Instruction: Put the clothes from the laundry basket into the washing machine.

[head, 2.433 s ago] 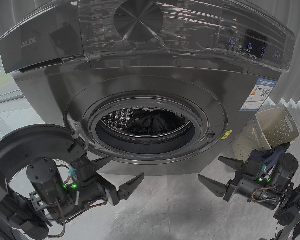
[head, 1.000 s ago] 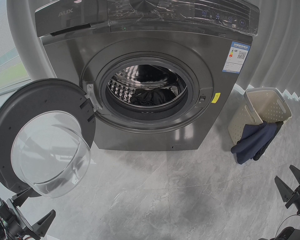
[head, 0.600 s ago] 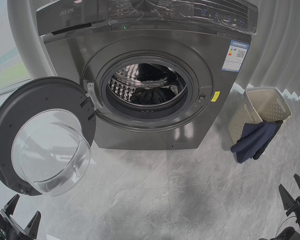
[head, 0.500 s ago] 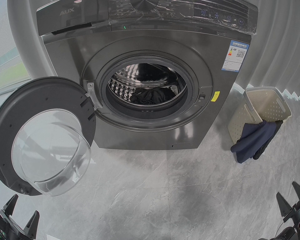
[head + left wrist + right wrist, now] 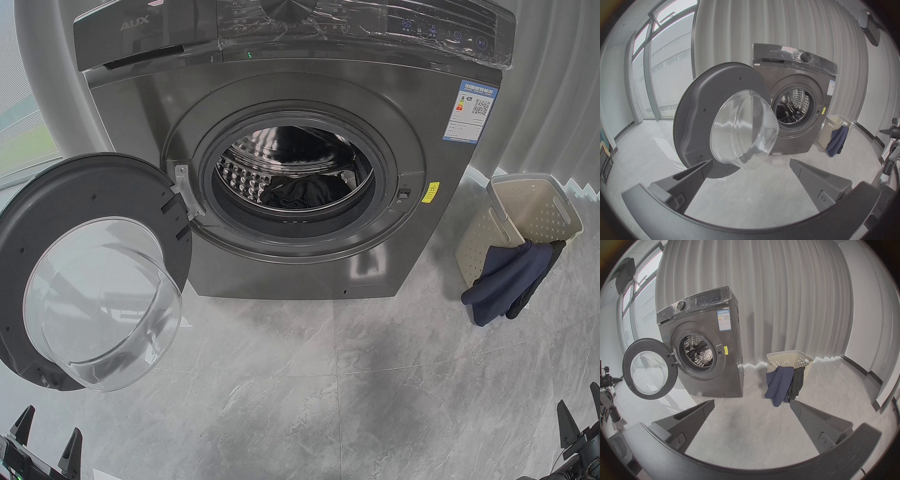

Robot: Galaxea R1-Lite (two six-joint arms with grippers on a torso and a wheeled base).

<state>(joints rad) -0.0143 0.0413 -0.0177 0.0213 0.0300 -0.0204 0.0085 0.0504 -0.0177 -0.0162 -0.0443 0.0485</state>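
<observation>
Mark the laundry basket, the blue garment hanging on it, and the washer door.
laundry basket (image 5: 478,242), head view, perforated side wall.
blue garment (image 5: 503,281), head view, middle of cloth.
washer door (image 5: 94,187), head view, dark upper frame.

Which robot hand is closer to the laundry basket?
Right. The right gripper is on the same side as the laundry basket, with bare floor between them. The left gripper is across the floor, in front of the washer's open door.
</observation>
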